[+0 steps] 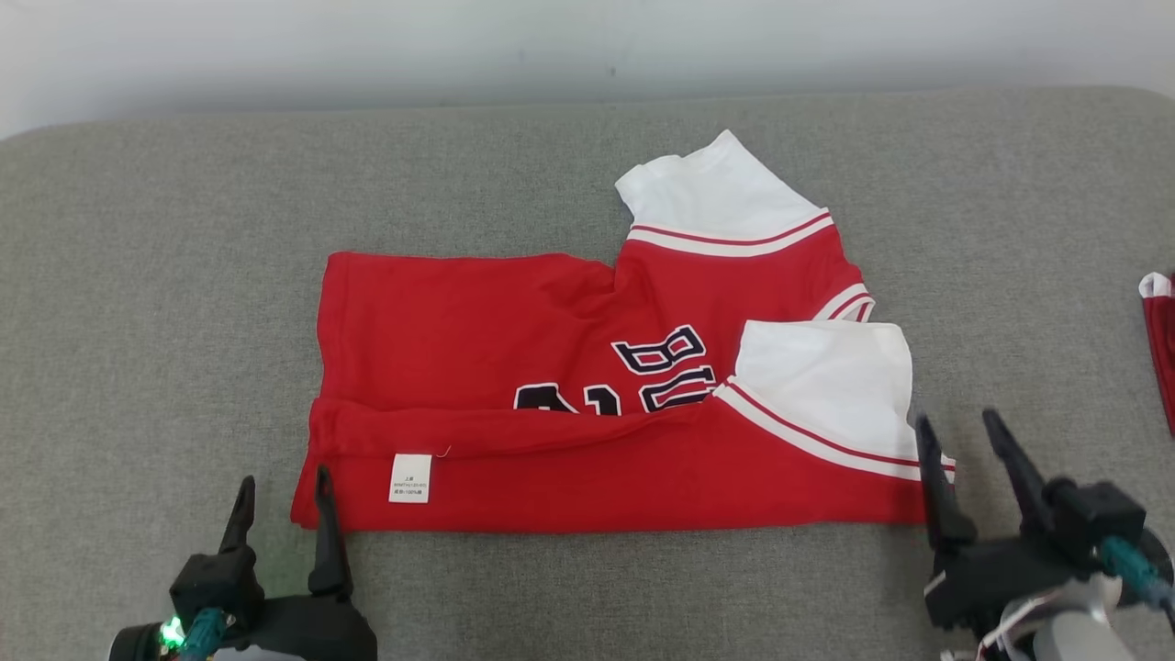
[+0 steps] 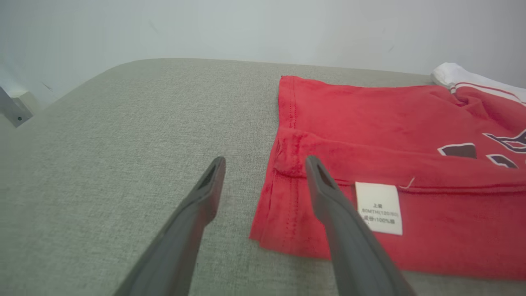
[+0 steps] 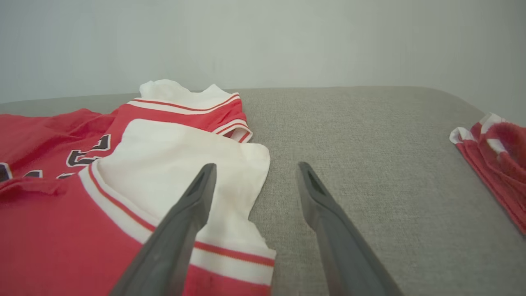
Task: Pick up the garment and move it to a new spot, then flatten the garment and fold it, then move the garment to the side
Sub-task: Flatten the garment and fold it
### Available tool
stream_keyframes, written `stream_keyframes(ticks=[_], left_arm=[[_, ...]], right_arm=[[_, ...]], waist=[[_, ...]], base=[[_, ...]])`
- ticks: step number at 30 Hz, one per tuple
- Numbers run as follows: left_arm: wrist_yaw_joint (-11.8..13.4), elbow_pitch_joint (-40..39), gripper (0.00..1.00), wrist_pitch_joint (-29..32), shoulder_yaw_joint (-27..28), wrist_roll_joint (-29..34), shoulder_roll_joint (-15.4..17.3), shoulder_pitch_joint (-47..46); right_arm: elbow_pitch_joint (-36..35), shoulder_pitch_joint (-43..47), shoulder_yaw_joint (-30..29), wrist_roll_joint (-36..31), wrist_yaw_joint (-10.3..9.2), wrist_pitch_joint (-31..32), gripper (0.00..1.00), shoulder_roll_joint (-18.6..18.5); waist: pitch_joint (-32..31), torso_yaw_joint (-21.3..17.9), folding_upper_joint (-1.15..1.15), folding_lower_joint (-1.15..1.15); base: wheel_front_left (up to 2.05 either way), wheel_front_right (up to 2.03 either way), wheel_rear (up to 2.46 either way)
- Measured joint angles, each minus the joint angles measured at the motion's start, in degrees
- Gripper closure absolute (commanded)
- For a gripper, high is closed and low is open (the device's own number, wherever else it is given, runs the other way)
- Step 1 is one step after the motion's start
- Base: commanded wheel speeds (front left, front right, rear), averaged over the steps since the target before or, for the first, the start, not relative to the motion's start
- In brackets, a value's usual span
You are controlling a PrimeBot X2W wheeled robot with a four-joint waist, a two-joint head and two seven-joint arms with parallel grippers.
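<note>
Garment [image 1: 459, 330] at frame centre looks light, limp, crease-prone; pinch its lower corners, where left gripper [image 1: 284, 477] and right gripper [image 1: 956, 418] gape wide, empty.

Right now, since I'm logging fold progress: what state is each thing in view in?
Red jersey-style garment with white sleeves: flat on the grey padded surface, near long edge folded over.
White care label: exposed, face up.
Left pincer: open, at the garment's hem corner.
Right pincer: open, at the near sleeve edge.
Red-and-white cloth at far right: bunched.
</note>
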Motion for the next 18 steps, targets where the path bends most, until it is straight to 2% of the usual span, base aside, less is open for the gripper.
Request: stream_keyframes(ticks=[8,14,15,17,18], left_arm=[[0.8,-1.1,0.00,0.0,-1.3,-1.4,0.0,2.3],[0.8,-0.9,0.00,0.0,-2.3,-1.6,0.0,2.5],[0.8,-1.0,0.00,0.0,-2.4,-1.6,0.0,2.5],[0.7,-0.9,0.00,0.0,-2.4,-1.6,0.0,2.4],[0.7,-0.9,0.00,0.0,-2.3,-1.6,0.0,2.4]], right_arm=[[3.1,5.1,-1.4,3.3,0.00,0.0,0.00,1.7],[8.3,4.5,1.5,4.8,0.00,-0.1,0.00,1.7],[9.5,3.9,2.4,5.1,0.00,-0.2,0.22,1.4],[11.6,2.8,4.0,6.5,0.00,-0.4,0.83,0.8],[12.3,2.3,4.8,6.9,0.00,-0.5,1.00,0.5]], waist=[[-0.3,0.1,0.00,0.00],[-0.1,0.8,-0.01,-0.01],[-0.1,1.0,-0.01,-0.01],[0.0,1.3,-0.01,-0.01],[0.0,1.4,-0.01,-0.01]], base=[[0.00,0.00,0.00],[0.00,0.00,0.00],[0.00,0.00,0.00],[0.00,0.00,0.00],[0.00,0.00,0.00]])
